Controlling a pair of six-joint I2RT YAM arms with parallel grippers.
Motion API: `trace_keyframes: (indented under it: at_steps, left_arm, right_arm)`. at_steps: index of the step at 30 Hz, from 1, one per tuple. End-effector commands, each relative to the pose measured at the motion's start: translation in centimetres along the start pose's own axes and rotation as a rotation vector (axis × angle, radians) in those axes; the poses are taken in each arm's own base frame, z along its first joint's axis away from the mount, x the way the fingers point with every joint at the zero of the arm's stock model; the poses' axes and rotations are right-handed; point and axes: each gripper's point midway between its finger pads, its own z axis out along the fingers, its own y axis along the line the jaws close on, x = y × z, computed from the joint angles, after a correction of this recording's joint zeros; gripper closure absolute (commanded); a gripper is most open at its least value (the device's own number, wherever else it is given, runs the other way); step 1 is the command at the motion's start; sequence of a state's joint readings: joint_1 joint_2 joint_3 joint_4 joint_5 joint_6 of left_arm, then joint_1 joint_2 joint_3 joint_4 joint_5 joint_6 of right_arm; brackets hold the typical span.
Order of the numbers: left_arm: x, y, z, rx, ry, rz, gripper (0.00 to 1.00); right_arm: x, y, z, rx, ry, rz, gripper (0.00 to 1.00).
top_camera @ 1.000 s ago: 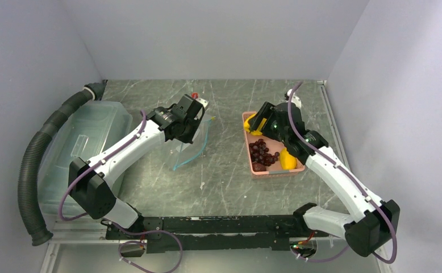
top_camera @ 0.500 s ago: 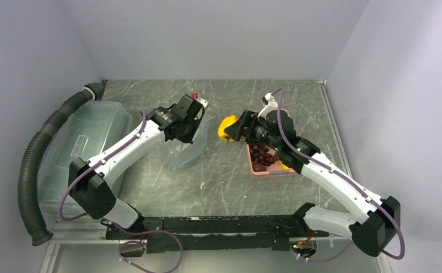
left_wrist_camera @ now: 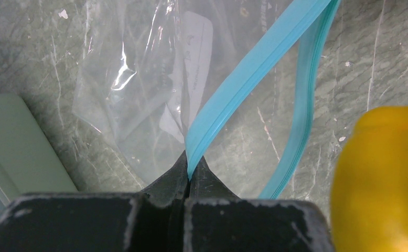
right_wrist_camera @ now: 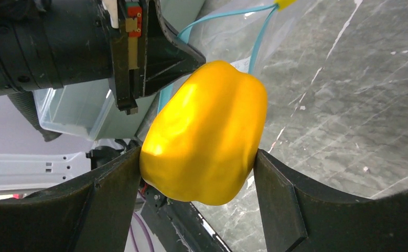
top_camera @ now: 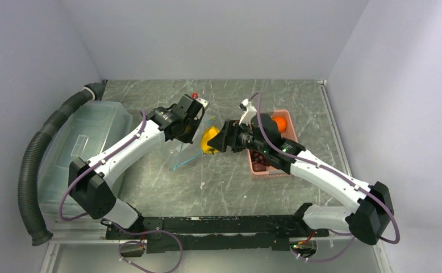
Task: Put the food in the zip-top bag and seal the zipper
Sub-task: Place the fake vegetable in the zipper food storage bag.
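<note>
Right gripper (right_wrist_camera: 196,176) clamps yellow bell pepper (right_wrist_camera: 207,131), arm stretched leftward toward zip-top bag (left_wrist_camera: 139,89); left gripper (left_wrist_camera: 189,170) pinches zipper (left_wrist_camera: 251,71).

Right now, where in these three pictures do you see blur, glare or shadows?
Left wrist: the bell pepper at the right edge is a soft, unfocused blur; white glare streaks cross the zip-top bag; the zipper is crisp. Right wrist: the pepper is sharp, with a mild highlight. Top external: even light, faint shadows.
</note>
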State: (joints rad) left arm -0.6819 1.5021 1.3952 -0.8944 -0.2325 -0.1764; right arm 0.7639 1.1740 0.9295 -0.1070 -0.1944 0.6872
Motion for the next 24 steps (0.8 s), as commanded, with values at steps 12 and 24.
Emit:
trace_keyframes:
  at_steps: [12, 24]
  left_arm:
    - [-1.3, 0.1, -1.4, 0.019, -0.066, -0.006, 1.0]
    - [-1.5, 0.1, -1.9, 0.027, -0.081, -0.012, 1.0]
  right_arm:
    - [-1.2, 4.0, 3.0, -0.117, -0.034, -0.034, 0.83]
    - [-1.6, 3.0, 5.9, -0.057, -0.036, -0.02, 0.83]
